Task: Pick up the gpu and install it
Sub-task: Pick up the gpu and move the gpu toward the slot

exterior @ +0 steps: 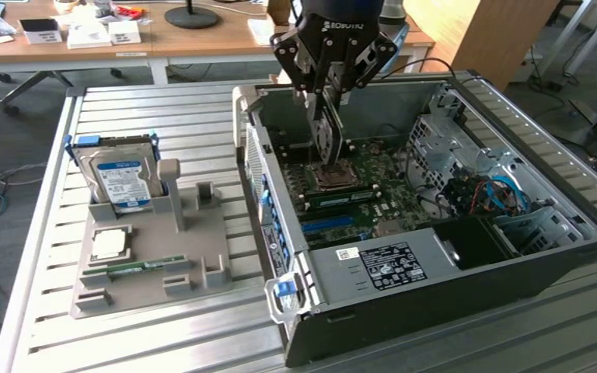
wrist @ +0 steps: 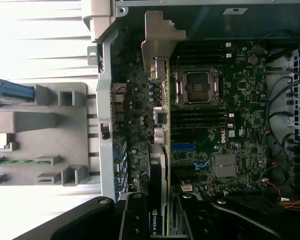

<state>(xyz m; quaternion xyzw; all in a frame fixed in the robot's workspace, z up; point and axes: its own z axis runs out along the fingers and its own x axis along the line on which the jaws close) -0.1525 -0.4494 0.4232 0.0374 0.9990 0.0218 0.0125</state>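
While jaws clamp it, the gpu (exterior: 326, 138) hangs level, bracket end toward the case's far wall.

Exterior view is getting soft, even light; table (exterior: 174, 116) slats are throwing a mild sheen, shadows are pooling inside the case (exterior: 403, 311). Wrist view is clipping: the table is blowing out to white, the motherboard (wrist: 215, 125) is sitting dim, my gripper (wrist: 159, 220) is reading near-black, and the gpu (wrist: 157, 45) bracket is catching light.
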